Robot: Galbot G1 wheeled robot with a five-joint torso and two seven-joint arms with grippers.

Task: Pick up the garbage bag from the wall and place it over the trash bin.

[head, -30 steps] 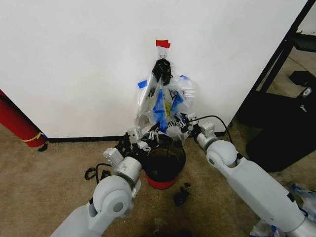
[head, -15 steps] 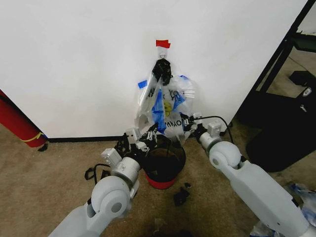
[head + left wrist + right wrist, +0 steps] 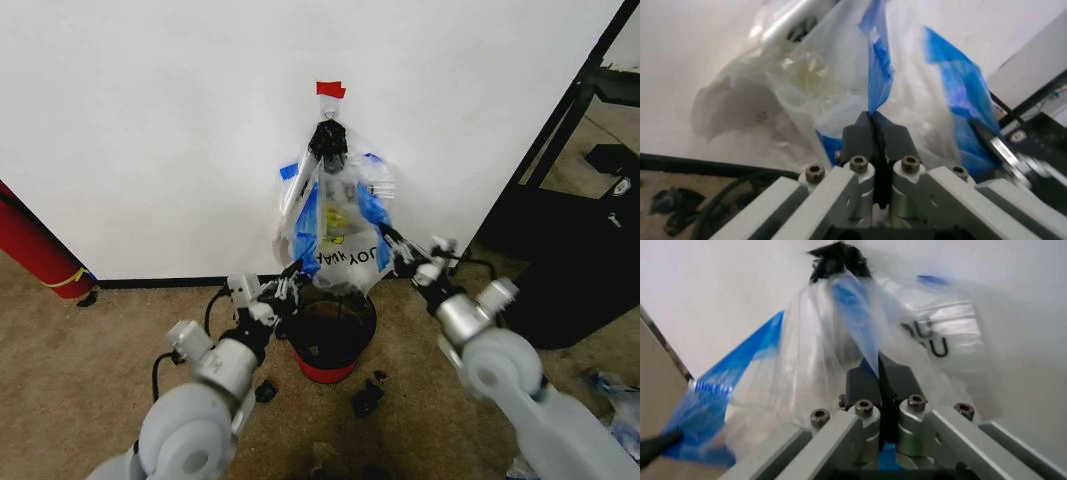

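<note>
Left gripper (image 3: 291, 276) and right gripper (image 3: 392, 245) raised, fingers (image 3: 875, 137) pinched together

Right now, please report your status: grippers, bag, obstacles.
Left gripper and right gripper shut on thin clear "THANK YOU" garbage bag. Bag stretched above black and red trash bin. Top hangs from black knot.

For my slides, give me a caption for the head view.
Both grippers, left and right, pinch the garbage bag stretched above the trash bin at the wall.

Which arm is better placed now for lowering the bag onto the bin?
Neither alone, probably both: the left gripper and right gripper each pinch the garbage bag, stretched above the trash bin.
</note>
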